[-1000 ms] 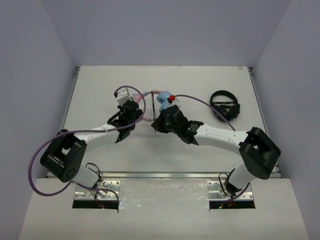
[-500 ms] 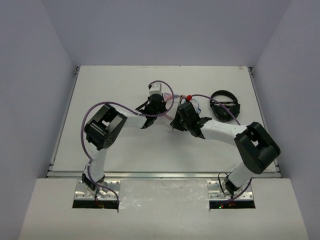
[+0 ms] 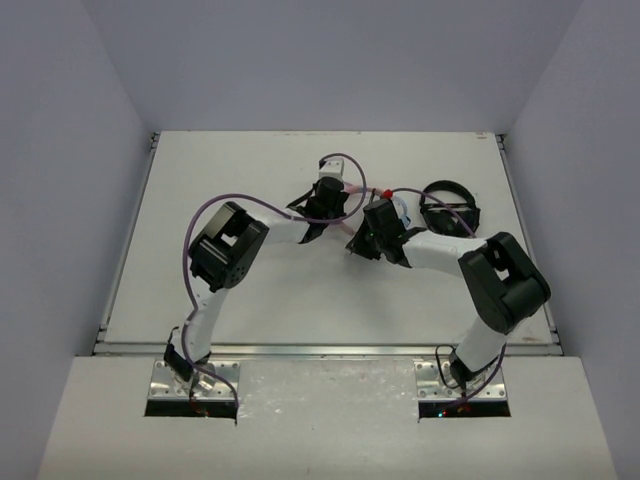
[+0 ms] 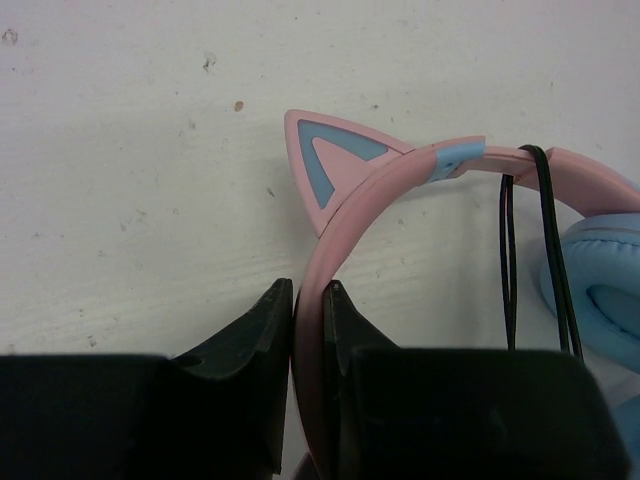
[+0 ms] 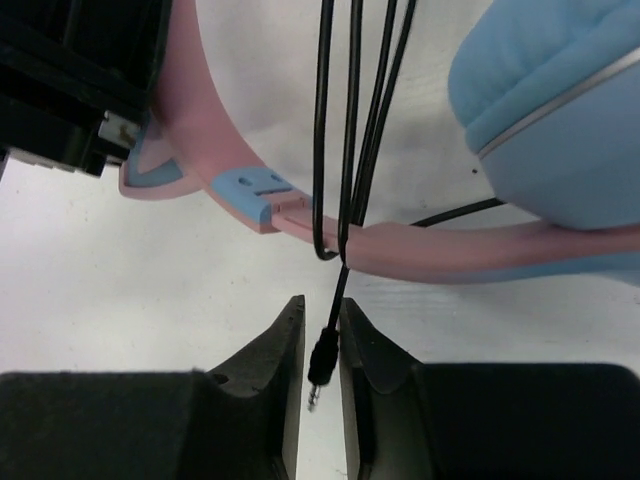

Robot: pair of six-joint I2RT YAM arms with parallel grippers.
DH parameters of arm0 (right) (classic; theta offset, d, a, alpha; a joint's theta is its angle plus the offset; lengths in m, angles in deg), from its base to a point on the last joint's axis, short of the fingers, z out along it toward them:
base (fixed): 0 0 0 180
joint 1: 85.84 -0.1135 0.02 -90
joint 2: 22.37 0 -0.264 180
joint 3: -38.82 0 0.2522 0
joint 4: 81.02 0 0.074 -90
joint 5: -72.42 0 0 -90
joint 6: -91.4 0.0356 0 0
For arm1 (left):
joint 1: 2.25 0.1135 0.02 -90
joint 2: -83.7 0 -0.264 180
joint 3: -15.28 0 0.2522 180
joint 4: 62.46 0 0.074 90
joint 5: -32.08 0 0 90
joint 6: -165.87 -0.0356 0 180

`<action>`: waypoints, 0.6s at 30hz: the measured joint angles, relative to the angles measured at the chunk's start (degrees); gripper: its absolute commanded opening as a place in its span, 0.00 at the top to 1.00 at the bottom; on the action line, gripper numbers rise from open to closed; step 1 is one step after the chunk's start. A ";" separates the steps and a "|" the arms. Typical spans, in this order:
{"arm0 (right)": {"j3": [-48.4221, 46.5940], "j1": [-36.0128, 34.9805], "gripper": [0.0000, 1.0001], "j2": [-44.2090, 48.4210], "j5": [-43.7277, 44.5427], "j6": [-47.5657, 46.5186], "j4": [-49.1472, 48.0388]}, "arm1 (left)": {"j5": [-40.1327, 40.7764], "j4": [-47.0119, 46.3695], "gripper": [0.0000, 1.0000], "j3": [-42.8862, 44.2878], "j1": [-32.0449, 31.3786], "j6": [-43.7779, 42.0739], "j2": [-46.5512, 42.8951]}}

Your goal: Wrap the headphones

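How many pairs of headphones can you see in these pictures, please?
2. The pink cat-ear headphones are mid-table, their headband clamped in the left gripper. The all-black headphones lie to their right, untouched. None appears hidden, though the arms cover some of the table.

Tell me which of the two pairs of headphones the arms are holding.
The pink-banded, cat-eared headphones with light-blue cups: the left gripper clamps its headband, the right gripper opens around its black cable plug. The all-black headphones lie apart, untouched.

This is a robot lab's test cell. Plain pale walls (image 3: 330, 70) enclose the white table (image 3: 200, 180) beyond the left pincer (image 4: 308, 290) and right pincer (image 5: 321, 305); metal base plates (image 3: 160, 385) sit behind them.
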 measured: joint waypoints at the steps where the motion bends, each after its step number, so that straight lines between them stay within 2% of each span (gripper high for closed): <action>1: 0.00 0.15 0.79 0.00 -0.74 0.00 -0.02 | 0.26 0.42 1.00 0.44 0.00 -0.22 0.20; 4: 0.00 0.04 0.79 0.02 -2.95 0.13 -0.33 | 0.44 1.51 1.00 1.09 0.00 -0.74 0.42; 6: 0.00 -0.02 0.75 0.17 -4.17 0.15 -0.42 | 0.44 2.27 1.00 1.31 0.02 -0.98 0.44; 8: -0.02 -0.02 0.64 0.55 -5.01 0.13 -0.17 | 0.35 3.08 1.00 1.84 0.07 -1.27 0.59; 9: -0.11 0.00 0.55 0.90 -5.49 0.04 0.26 | 0.17 3.32 1.00 2.23 0.11 -1.46 0.83; 15: 0.07 0.00 0.24 5.66 -8.46 -0.94 2.32 | -1.57 4.59 1.00 4.39 0.55 -3.21 2.54; 18: 3.72 -0.02 0.23 11.67 -10.32 -1.57 2.43 | -2.67 6.01 1.00 6.97 0.79 -4.24 3.93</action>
